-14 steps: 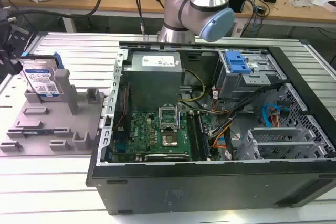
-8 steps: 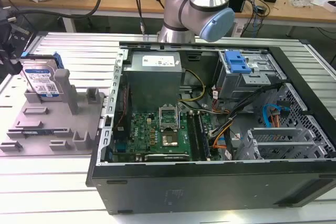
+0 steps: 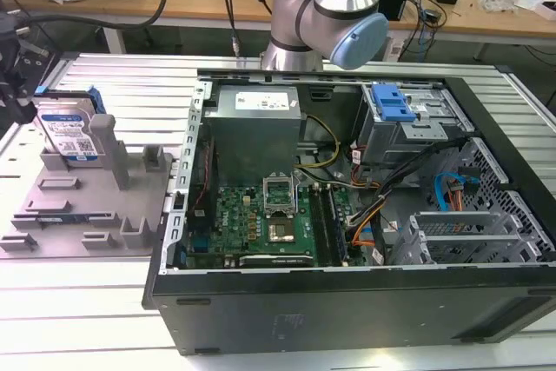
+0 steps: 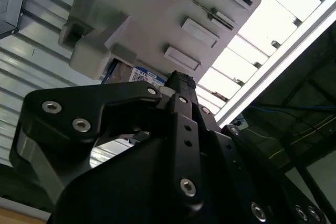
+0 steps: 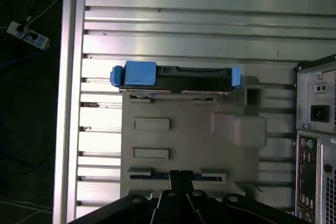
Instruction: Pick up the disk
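1. The disk (image 3: pixel 68 135), a flat silver hard drive with a white-and-blue label and blue plastic side rails, stands upright on its edge in a slot of the grey plastic holder with upright posts (image 3: pixel 95 215).
2. In the exterior view the holder lies on the ribbed aluminium table (image 3: pixel 104 84), on the exterior view's left. It is just beside the open black computer case (image 3: pixel 347 301), and the disk is at the holder's far corner.
3. In the first wrist view the disk (image 5: pixel 184 77) is seen edge-on from above. It shows a dark body, with a blue rail end at each side, seated along one edge of the holder (image 5: pixel 194 140).
4. The black pincer (image 5: pixel 176 173) appears against the opposite edge of the holder, apart from the disk. Its two fingers meet in a narrow point with hardly a seam between them, and they hold nothing.
5. In the second wrist view the pincer tip (image 4: pixel 178 80) appears close beside the disk's label (image 4: pixel 147 75), under the holder's pale grey plate (image 4: pixel 157 19).
6. The grey-and-blue robot arm (image 3: pixel 334 6) rises behind the case in the exterior view.
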Available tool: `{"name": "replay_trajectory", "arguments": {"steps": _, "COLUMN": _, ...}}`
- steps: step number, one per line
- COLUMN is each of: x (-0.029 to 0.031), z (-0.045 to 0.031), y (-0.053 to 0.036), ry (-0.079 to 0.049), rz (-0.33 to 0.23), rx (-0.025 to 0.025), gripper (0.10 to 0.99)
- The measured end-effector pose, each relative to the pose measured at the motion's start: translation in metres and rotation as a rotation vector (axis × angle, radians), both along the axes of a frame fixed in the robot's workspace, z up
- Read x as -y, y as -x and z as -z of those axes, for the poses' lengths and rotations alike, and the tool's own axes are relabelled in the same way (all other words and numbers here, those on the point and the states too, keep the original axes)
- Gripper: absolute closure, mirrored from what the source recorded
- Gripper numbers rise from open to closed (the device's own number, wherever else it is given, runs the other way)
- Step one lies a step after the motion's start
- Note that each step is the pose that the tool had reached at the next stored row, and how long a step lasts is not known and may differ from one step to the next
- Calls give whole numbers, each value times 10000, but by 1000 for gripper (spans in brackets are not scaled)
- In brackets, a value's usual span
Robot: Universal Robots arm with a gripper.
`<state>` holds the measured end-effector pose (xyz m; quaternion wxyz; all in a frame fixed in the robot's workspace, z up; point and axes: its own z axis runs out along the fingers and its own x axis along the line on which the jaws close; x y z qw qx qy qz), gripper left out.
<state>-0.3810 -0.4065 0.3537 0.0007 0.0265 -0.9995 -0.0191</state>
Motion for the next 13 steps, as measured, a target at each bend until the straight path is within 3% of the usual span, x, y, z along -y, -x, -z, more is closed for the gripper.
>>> {"name": "replay_trajectory", "arguments": {"steps": 7, "x": 0, "z": 0, "y": 0, "ry": 0, "rz": -2638, "rx": 0, "gripper": 980}}
{"name": "replay_trajectory", "arguments": {"steps": 13, "x": 0, "z": 0, "y": 0, "ry": 1, "rz": -3978, "rx": 4, "gripper": 980}}
